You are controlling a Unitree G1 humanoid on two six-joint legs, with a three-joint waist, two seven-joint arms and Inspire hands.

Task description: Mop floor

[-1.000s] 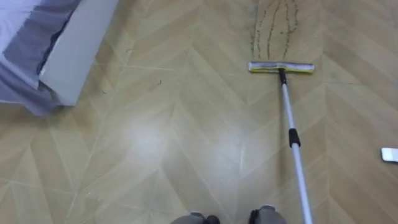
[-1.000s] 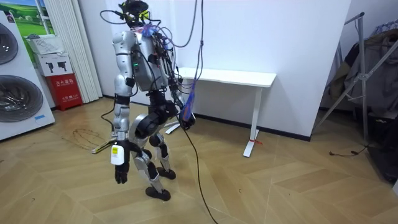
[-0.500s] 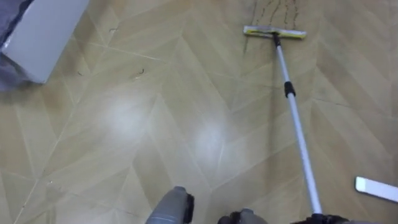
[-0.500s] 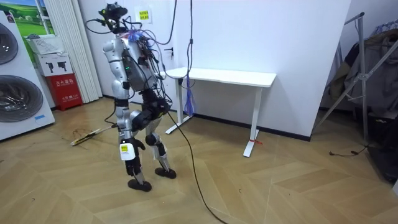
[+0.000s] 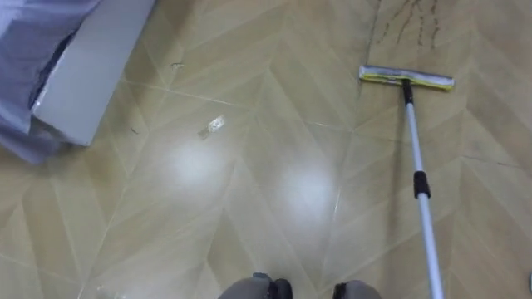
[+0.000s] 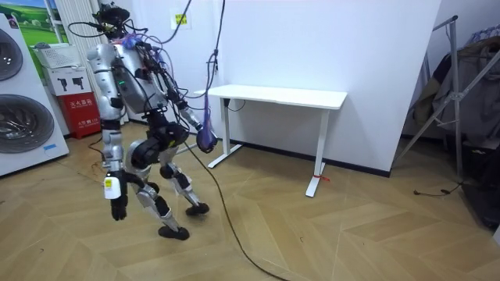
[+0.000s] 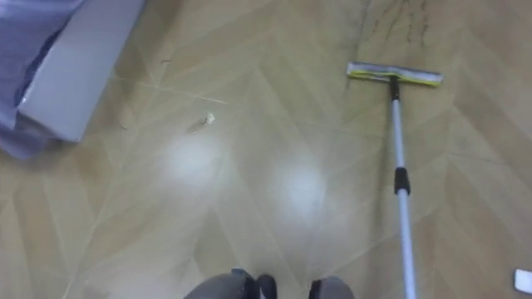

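Observation:
A flat mop lies on the wooden floor ahead of me. Its yellow-edged head [image 5: 406, 78] rests just short of a patch of dark scribbled marks [image 5: 407, 21]. The white pole [image 5: 422, 195] with a black collar runs back toward me and leaves the bottom right edge of the left eye view. The right eye view has the same mop head [image 7: 394, 75] and pole. In the room view I stand mid-stride, facing the room view's left. My left hand [image 6: 117, 208] hangs by my thigh with relaxed fingers and nothing in it.
A white box [image 5: 87, 79] draped with purple-grey cloth [image 5: 29, 50] stands at my front left. A small pale scrap [image 5: 214, 125] lies on the floor near it. In the room view, a white table [image 6: 281, 96] stands behind me and washing machines [image 6: 19, 117] at the left.
I have walked several steps toward the room view's left. The eye view swung with each step. The mop head now lies a little further from the dark marks.

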